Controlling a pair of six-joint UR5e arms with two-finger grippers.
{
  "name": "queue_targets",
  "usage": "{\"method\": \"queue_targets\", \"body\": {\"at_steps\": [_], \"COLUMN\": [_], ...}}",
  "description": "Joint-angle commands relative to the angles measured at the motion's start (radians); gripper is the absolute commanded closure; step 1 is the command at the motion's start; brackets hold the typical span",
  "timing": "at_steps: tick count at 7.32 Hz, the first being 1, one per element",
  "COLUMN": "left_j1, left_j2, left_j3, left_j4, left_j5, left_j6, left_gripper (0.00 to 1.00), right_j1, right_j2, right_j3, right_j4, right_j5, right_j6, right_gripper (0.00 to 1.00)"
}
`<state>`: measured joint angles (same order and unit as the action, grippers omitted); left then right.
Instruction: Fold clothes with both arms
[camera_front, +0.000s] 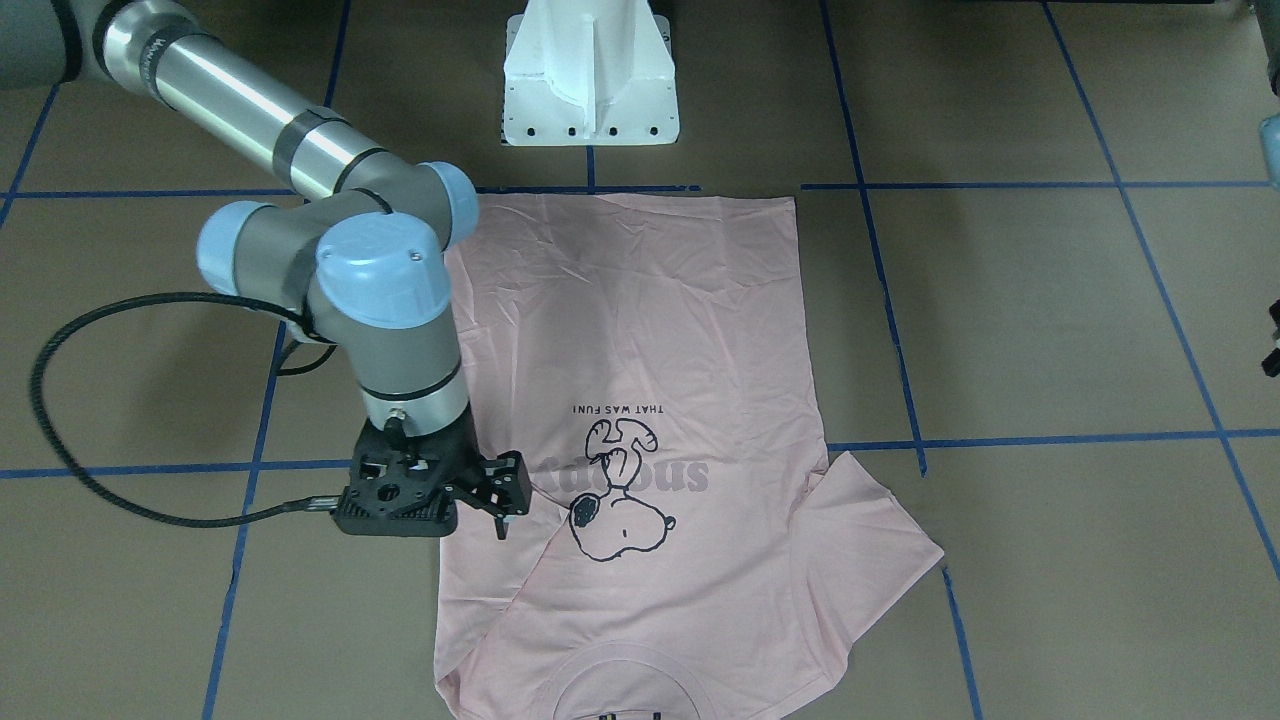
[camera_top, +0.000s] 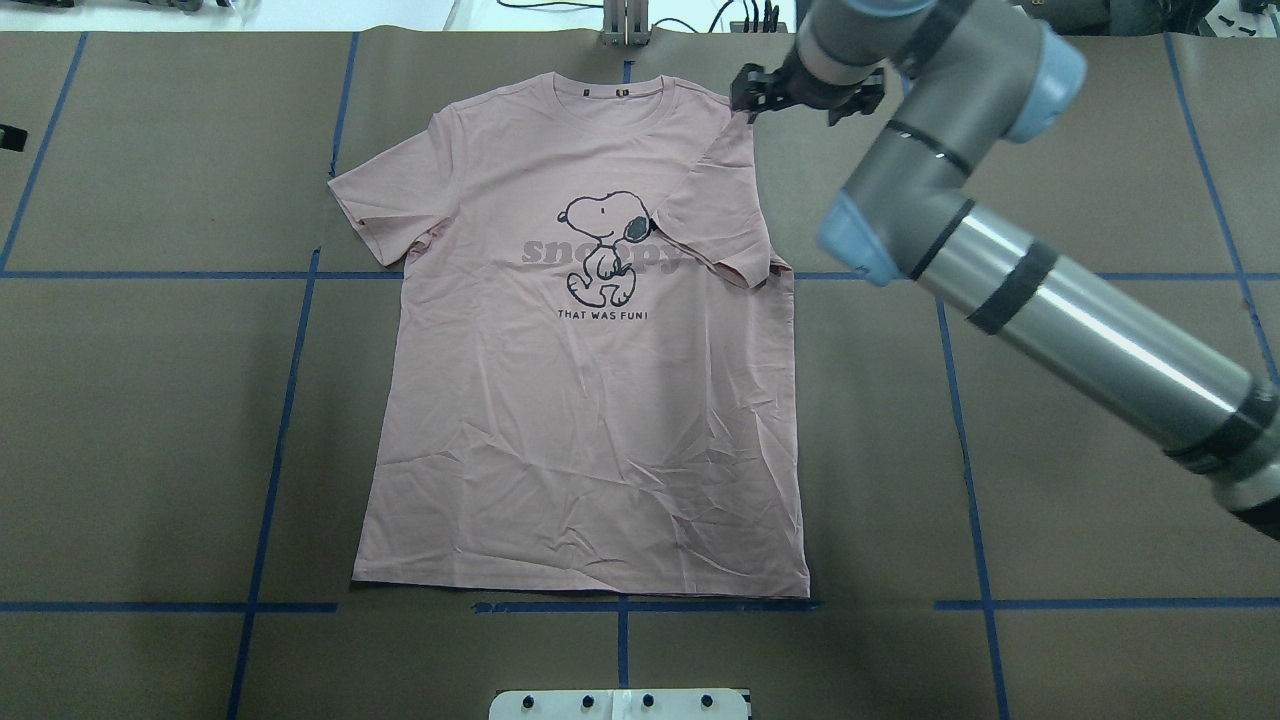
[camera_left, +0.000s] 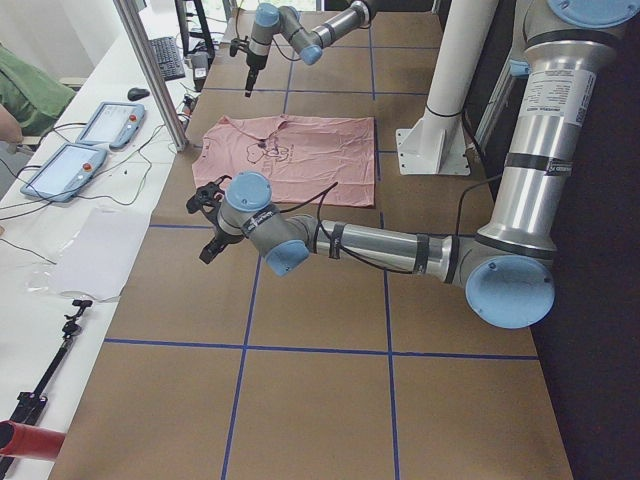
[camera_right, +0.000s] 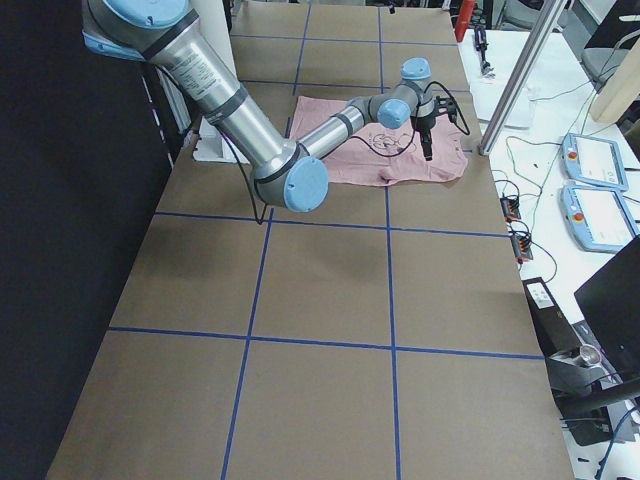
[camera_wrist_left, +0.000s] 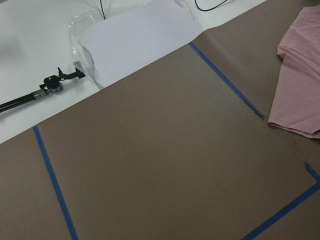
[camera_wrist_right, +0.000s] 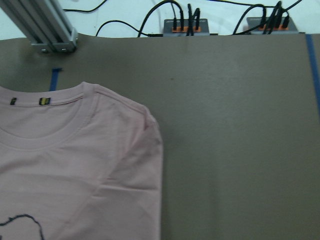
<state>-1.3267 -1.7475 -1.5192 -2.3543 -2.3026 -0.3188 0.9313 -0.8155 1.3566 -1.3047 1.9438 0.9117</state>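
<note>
The T-shirt (camera_top: 590, 420) lies flat on the surface (camera_top: 1050, 450), print up. The sleeve (camera_top: 715, 215) on the robot's right is folded inward, narrowing it. Over that shoulder the right fingers (camera_front: 505, 490) hang, empty. The left fingers (camera_left: 209, 245) sit off the cloth; I cannot tell whether either pair is open or shut.

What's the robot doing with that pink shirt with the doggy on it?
It is folding it. The pink T-shirt lies flat, picture up, on the brown table. One sleeve is already folded in over the front, and the right gripper is right by that folded shoulder. The other sleeve lies spread out. The left gripper is off to that side of the shirt, not touching it. I cannot tell whether either gripper is open or shut.
</note>
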Motion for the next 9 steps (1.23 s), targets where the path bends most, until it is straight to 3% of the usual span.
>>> {"method": "queue_targets", "body": {"at_steps": [1,2,3,6,9], "left_j1": [0.110,0.163,0.200,0.335,0.382], "left_j2": [-0.062,-0.088,-0.136,-0.306,-0.375], "left_j3": [0.010,0.019,0.061,0.273,0.408], "left_j4": [-0.017,-0.011,-0.010,-0.025,-0.094], "left_j5": [0.056,0.130,0.191,0.424,0.466], "left_j6": [-0.229,-0.320,-0.370,-0.459,-0.497], "left_gripper": [0.19,0.31,0.33,0.34,0.41], "right_j1": [0.220,0.310,0.373,0.388,0.388], "right_j2": [-0.184,-0.264,-0.318,-0.356,-0.363], "right_j3": [0.101,0.101,0.101,0.116,0.118], "right_j4": [-0.002,0.005,0.007,0.010,0.010], "right_j5": [0.246,0.339,0.410,0.403,0.402], "right_j6": [-0.341,-0.507,-0.610,-0.623,-0.623], "right_gripper": [0.00,0.00,0.00,0.00,0.00]}}
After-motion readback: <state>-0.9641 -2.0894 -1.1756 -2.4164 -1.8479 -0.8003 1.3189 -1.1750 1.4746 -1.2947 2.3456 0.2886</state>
